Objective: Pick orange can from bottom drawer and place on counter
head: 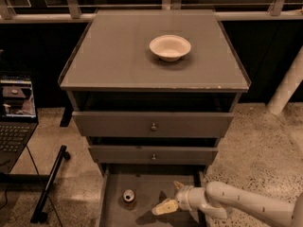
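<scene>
Pale bowl (170, 47); laptop (17, 102) left; white post (288, 88) right.

Speckled stone floor (258, 148) spreads out off the bench's (118, 56) right edge, lit warm and dim. Beyond the back right corner, a white column (288, 86) leans into view. Along the back edge runs a pale rail (42, 18) with slanted uprights, and it is dark beneath. Off the left edge sits an open laptop (16, 115), its screen glowing, with a black bar (49, 186) lying on the floor beside it. The gripper (171, 196) hangs low before the front edge, toward the right corner, jaws apart.
</scene>
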